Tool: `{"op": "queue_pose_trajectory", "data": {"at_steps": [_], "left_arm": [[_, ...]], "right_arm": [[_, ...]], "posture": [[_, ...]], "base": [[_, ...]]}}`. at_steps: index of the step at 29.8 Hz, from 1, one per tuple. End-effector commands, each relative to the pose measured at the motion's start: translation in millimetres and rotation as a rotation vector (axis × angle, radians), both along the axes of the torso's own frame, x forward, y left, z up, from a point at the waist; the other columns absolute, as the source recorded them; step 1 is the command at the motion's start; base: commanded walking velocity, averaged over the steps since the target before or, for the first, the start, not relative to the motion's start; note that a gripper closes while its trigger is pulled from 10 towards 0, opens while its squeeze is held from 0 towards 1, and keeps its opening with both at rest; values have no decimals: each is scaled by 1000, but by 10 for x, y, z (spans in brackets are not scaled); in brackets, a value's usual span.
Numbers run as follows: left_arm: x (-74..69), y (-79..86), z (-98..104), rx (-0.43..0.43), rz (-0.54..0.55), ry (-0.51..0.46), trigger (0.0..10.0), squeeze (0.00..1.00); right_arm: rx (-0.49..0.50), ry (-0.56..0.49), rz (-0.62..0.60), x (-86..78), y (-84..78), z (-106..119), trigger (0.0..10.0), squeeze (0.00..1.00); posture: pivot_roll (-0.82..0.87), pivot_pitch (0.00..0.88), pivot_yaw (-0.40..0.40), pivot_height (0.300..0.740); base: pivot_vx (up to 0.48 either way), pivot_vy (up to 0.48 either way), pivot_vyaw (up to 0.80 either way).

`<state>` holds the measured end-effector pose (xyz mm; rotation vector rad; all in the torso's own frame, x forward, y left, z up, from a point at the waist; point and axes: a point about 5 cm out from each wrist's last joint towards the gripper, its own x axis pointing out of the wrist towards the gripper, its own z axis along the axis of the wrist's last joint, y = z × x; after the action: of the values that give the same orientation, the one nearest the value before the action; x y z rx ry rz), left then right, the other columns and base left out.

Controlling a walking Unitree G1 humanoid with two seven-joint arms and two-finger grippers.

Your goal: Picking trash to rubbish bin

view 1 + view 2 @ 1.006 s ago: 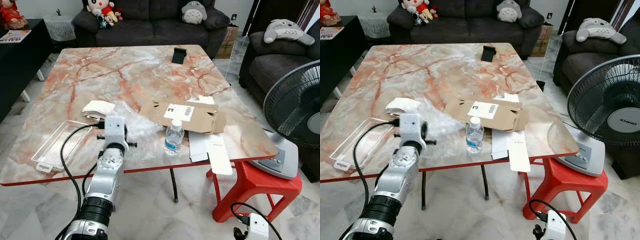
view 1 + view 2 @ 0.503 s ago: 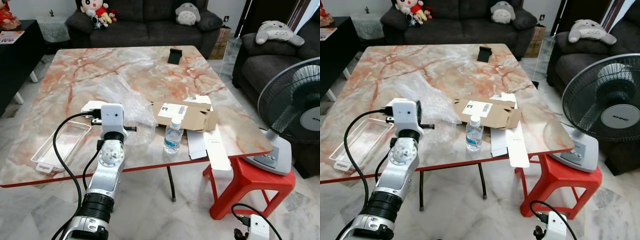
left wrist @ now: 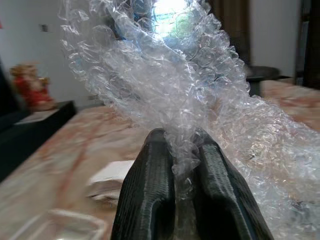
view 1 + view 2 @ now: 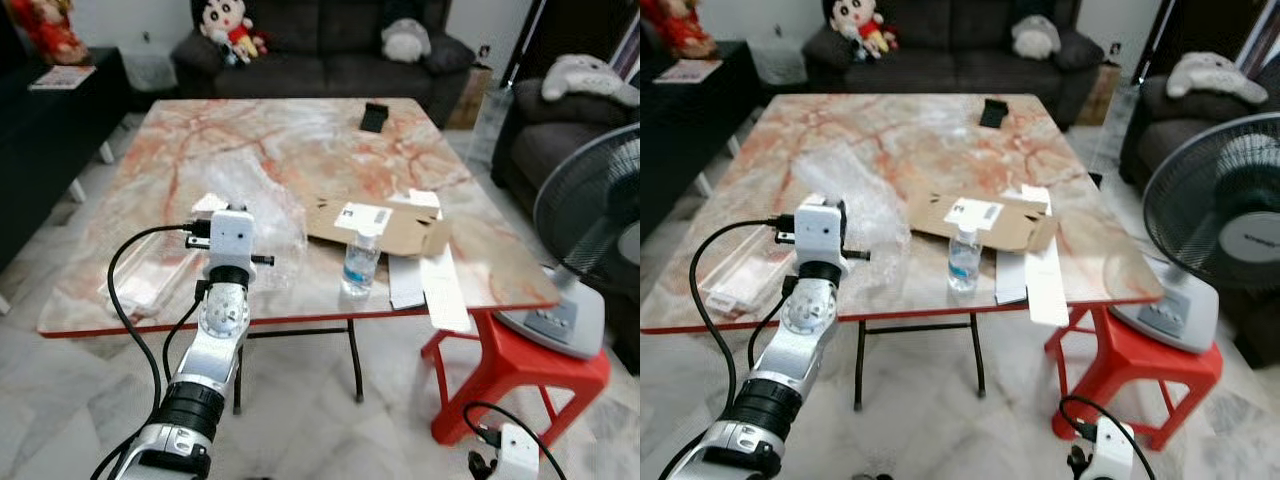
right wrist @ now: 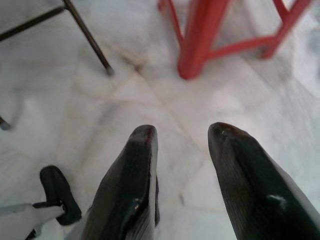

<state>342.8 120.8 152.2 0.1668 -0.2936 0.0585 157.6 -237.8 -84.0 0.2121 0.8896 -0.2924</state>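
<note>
the left end effector (image 3: 182, 165) is pinching a sheet of clear bubble wrap (image 3: 200, 95), its two black fingers pressed together on a bunched fold of it while the rest billows up and over them. in the head views the bubble wrap (image 4: 265, 215) is lifted above the near left part of the marble-patterned desk (image 4: 290, 140), with the left arm raised in front of the desk's near edge. on the desk just left of the arm lies a clear plastic tray (image 4: 145, 275), and a folded white paper (image 4: 208, 204) lies beside the wrap. toward the right part of the desk sits a flattened cardboard box (image 4: 385, 222) with a white label, a small water bottle (image 4: 359, 262) standing upright just in front of it, and white paper sheets (image 4: 435, 290) that overhang the near edge. a small black object (image 4: 375, 116) rests near the far edge. a red stool (image 4: 520, 370) stands on the floor by the desk's right corner and carries an electric fan (image 4: 590, 230). the right end effector (image 5: 182, 150) hangs low over the pale tiled floor (image 5: 150, 95), its fingers spread apart and holding nothing.
</note>
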Motion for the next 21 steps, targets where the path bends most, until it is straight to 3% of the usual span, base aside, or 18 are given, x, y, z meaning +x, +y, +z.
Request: {"op": "queue_pose_trajectory", "data": {"at_steps": [1,21], "left_arm": [[21,-38,29,28,-15,-15,10000,0],[31,-2,-6,39,-8,-2,10000,0]], "right_arm": [[-3,-5,-7,6,-11,6,10000,0],[-1,-26,-18,37,2,19,10000,0]], "posture": [[-64,2,-42,740],[-67,0,-31,740]], "base": [[0,0,0],[0,0,0]]}}
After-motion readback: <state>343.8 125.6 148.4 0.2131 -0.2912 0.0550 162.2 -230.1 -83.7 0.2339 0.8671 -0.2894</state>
